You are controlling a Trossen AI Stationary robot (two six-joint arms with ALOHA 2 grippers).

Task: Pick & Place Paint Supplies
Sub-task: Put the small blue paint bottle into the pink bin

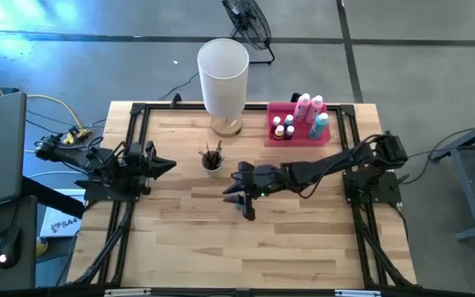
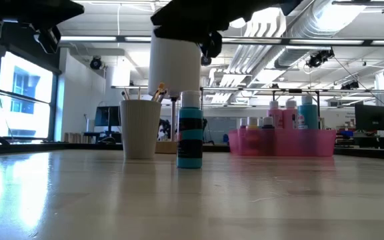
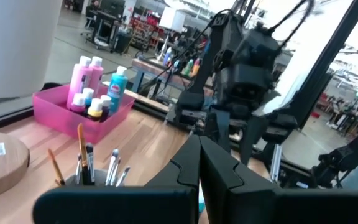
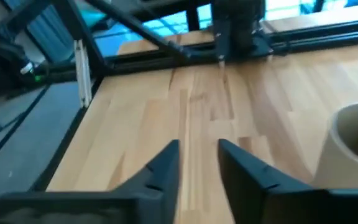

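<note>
High view first: shows the right gripper (image 1: 239, 202) out over the middle of the table, just past the small white cup of dark-handled paintbrushes (image 1: 211, 158) on the right arm's side. Fingers apart with a narrow gap in the right wrist view, clamped on nothing, only bare wood between them.

Low view is where it gets interesting. Puts a teal paint bottle with dark bands and a pale cap (image 2: 189, 137) upright on the wood just beside that cup, long axis vertical, with the gripper's dark bulk hanging straight above the cap. Clearly apart, not touching, tbh. Can't pick the bottle out from above either, hidden under the gripper.

So probably a straight up-or-down kind of move, no sideways reach needed, though easy to clip the cup.

Left gripper (image 1: 167, 165) parked on the cup's other side, fingers pressed together, clearly farther from the bottle. Pink plastic tray (image 1: 270, 124) of other bottles well beyond the cup, toward the back.
</note>
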